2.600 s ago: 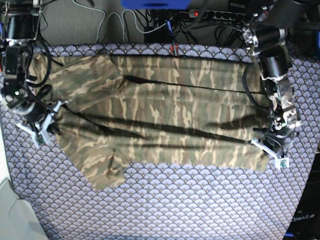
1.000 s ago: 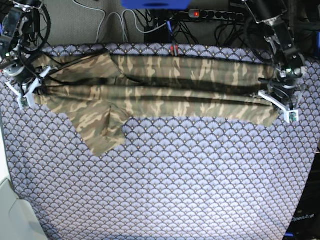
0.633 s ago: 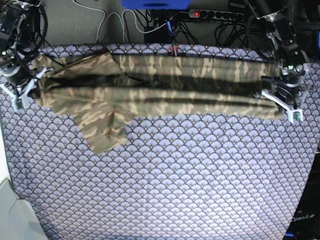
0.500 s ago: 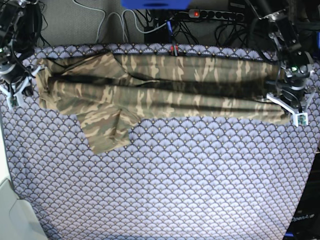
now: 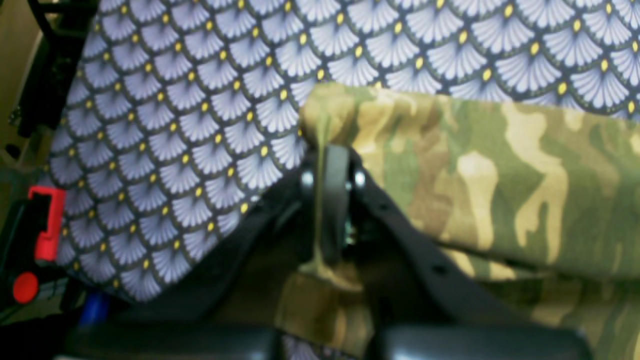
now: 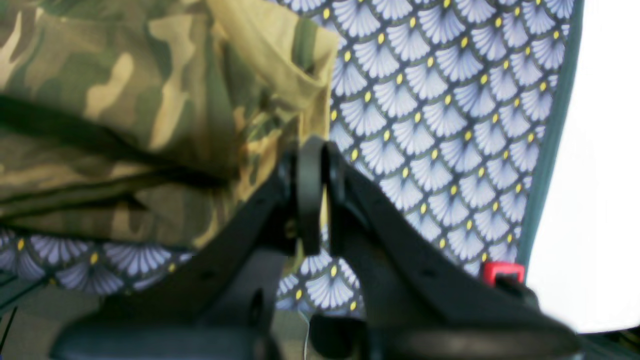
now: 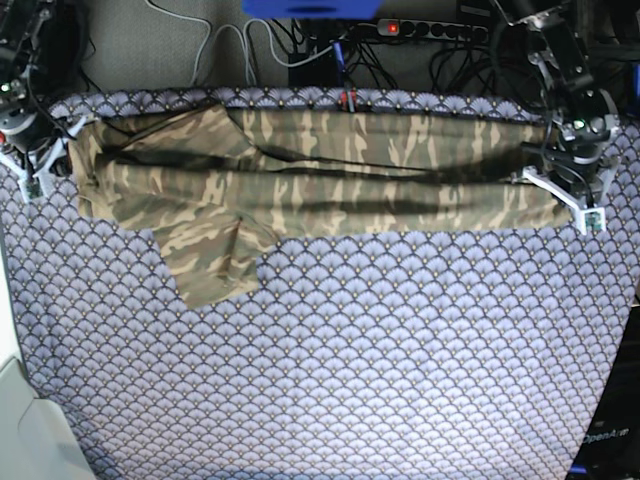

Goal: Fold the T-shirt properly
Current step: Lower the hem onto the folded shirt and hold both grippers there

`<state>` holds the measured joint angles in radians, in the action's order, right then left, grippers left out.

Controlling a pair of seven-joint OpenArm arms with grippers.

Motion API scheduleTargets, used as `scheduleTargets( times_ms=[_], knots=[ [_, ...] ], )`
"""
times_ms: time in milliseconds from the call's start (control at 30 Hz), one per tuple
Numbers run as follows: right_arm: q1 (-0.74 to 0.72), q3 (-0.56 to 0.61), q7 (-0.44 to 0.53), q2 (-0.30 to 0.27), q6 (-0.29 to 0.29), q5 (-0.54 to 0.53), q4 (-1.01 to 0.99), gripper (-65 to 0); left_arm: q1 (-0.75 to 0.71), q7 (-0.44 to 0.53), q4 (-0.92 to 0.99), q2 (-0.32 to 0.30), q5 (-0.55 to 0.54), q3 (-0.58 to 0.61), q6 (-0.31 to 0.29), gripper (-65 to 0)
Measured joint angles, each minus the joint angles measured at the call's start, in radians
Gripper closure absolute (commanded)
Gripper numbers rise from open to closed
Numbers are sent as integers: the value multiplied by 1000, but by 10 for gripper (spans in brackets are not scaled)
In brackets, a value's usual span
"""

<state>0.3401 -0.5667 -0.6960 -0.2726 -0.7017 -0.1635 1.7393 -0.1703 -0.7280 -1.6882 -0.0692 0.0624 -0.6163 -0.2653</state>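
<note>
The camouflage T-shirt (image 7: 330,170) lies folded lengthwise in a long band along the table's far side. One sleeve (image 7: 215,262) sticks out toward the near side. At the band's right end, my left gripper (image 7: 566,196) is shut on the shirt's corner. In the left wrist view a strip of T-shirt (image 5: 500,190) runs between the closed fingers (image 5: 334,200) of the left gripper (image 5: 327,200). At the band's left end, my right gripper (image 7: 42,165) is shut on the other corner. The right wrist view shows the T-shirt (image 6: 150,100) bunched against the right gripper (image 6: 310,200).
A purple-grey fan-scale cloth (image 7: 350,370) covers the table. A power strip (image 7: 430,30) and tangled cables lie beyond the far edge. A white surface (image 7: 20,420) borders the near left corner.
Both grippers carried the shirt's near edge toward the far edge, folding it into a band. In the last second the band settled flat and both grippers shifted slightly farther away.
</note>
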Motion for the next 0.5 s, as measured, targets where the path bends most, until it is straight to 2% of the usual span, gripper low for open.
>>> scheduleTargets(
  times_ms=[367,433,500],
  knots=[
    [-2,0,-6,2,0,-1,0,0,-1,6,113,-9,0,-3,-1,-7],
    [-2,0,-8,2,0,0,0,0,-1,7,126,-9,0,-3,0,-35],
    [-2,0,-8,2,0,0,0,0,-2,6,127,-8,0,-1,0,-92]
  ],
)
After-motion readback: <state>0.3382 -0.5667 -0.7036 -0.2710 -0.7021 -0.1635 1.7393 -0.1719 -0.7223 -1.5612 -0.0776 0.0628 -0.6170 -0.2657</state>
